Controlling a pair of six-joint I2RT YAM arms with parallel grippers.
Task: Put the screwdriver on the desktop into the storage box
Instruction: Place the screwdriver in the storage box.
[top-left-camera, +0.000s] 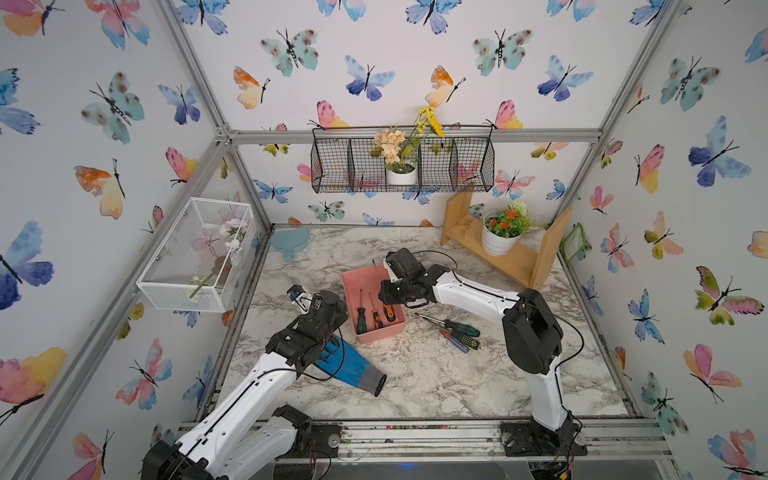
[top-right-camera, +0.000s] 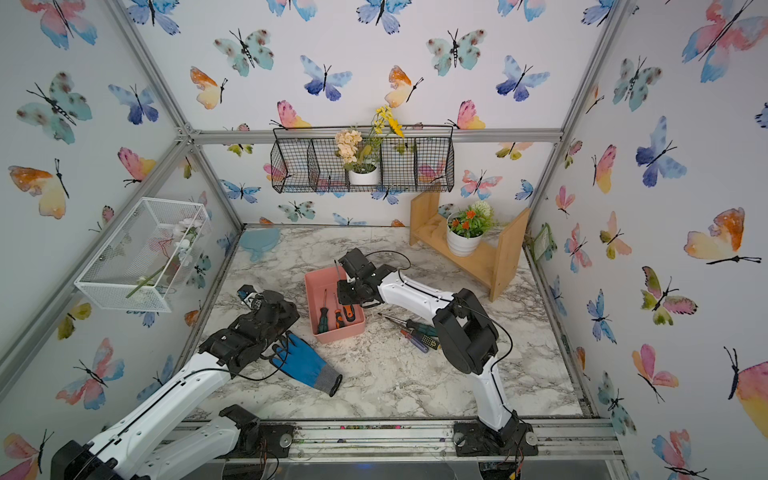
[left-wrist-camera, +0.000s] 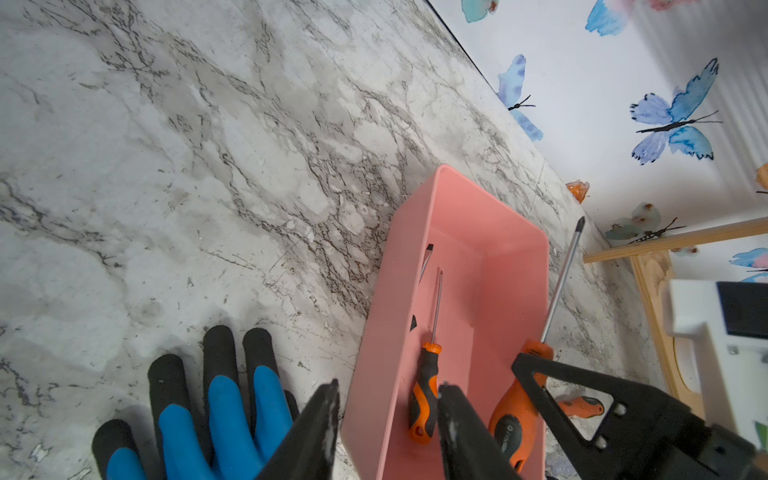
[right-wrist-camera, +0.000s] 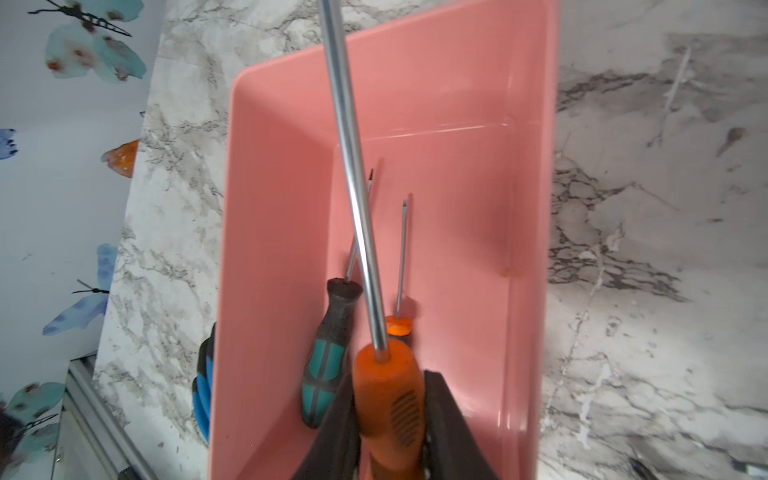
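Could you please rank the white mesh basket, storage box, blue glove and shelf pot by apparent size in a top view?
1. white mesh basket, though it hangs nearer the camera.
2. storage box and blue glove: alike; the glove is partly hidden.
3. shelf pot.

Large orange screwdriver (left-wrist-camera: 515, 419): in the left wrist view its handle bore a small round logo and then a short line of pale lettering on the black inlay. The letters were too blurred to spell out.
Dark-ended screwdriver (top-left-camera: 469, 341) on the desktop (top-left-camera: 415, 382): the handle's end showed yellow marks, one shaped like a horseshoe or a U. Whether it was a letter could not be told.
Green tag (top-left-camera: 573, 244) on the side wall: it carried a pale printed panel, the print too small to read in both top views.
Words or numbers read with certainty: none.
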